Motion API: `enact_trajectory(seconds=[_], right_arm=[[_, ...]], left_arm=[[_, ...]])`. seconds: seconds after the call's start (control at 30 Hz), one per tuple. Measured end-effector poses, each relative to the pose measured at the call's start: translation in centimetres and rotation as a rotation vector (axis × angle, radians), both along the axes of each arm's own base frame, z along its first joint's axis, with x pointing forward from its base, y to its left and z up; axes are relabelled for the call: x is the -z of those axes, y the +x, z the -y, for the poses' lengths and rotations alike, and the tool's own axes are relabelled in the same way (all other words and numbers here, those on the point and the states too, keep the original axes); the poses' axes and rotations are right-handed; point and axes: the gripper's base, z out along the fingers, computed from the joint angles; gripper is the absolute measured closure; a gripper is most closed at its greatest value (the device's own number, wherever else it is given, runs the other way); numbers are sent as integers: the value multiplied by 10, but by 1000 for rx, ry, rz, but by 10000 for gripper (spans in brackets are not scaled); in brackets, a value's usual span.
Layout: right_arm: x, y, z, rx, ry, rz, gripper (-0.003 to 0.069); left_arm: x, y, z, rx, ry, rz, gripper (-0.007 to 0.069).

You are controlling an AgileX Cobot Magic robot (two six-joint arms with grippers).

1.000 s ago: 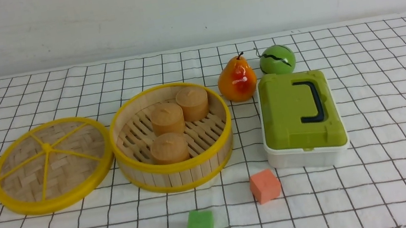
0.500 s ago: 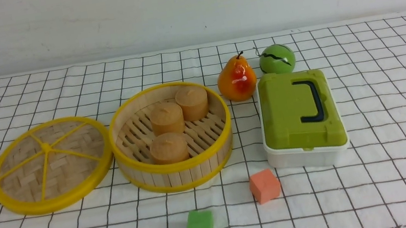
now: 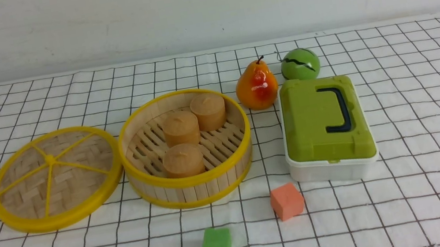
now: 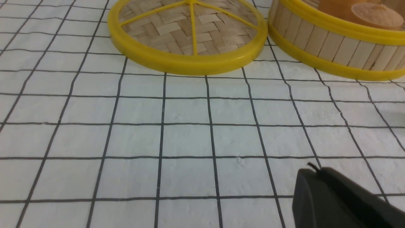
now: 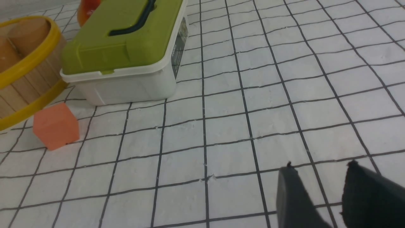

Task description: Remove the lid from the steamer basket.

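Lid is off, lying flat on the cloth just left of the basket, rims about touching. Basket open, three brown cakes inside. Right gripper over the cloth, fingers narrowly parted, holding nothing. Left gripper near the lid, not touching it — fully shut

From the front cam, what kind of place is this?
Probably a staged lab tabletop, not a kitchen: a grid-checked cloth covers the surface, a bare white wall stands behind, and toy-like props, a glossy pear, green cube and orange cube, surround the steamer basket.
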Motion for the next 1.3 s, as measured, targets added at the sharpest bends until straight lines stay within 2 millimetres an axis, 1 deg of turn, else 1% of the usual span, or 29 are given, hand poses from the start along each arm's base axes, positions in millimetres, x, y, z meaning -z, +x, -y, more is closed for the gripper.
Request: enact_trajectory(seconds=[0.53,1.3], right_arm=[[0,0,0,0,0,0,419],[0,0,0,0,0,0,419]], left_arm=[[0,0,0,1,2,0,636],[0,0,0,1,2,0,612]])
